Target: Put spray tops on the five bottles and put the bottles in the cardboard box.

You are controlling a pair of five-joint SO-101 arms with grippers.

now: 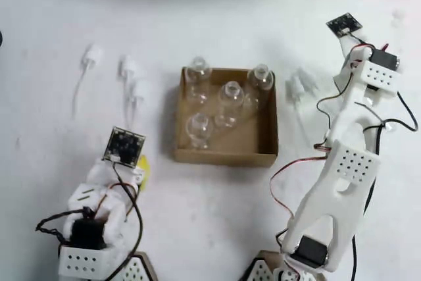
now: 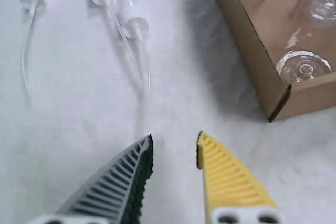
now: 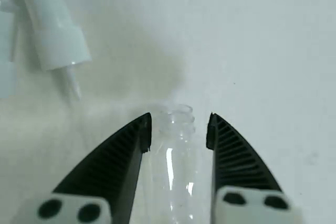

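Observation:
The cardboard box [image 1: 223, 157] sits mid-table with several clear bottles standing in it, such as one bottle [image 1: 198, 126], all without tops. My right gripper [image 3: 178, 127] is open around another clear bottle [image 3: 178, 177], its open threaded neck poking out between the black fingers. A white spray top [image 3: 55, 30] lies on the table just beyond it. Three spray tops [image 1: 127, 67] with long tubes lie left of the box. My left gripper [image 2: 174, 140] is open and holds nothing, low over bare table short of those spray tops [image 2: 134, 22] and beside the box corner [image 2: 273, 108].
More white spray tops [image 1: 299, 85] lie right of the box, between it and the right arm [image 1: 348, 169]. The left arm [image 1: 92, 222] is at the near left corner. The table's far edge runs along the back.

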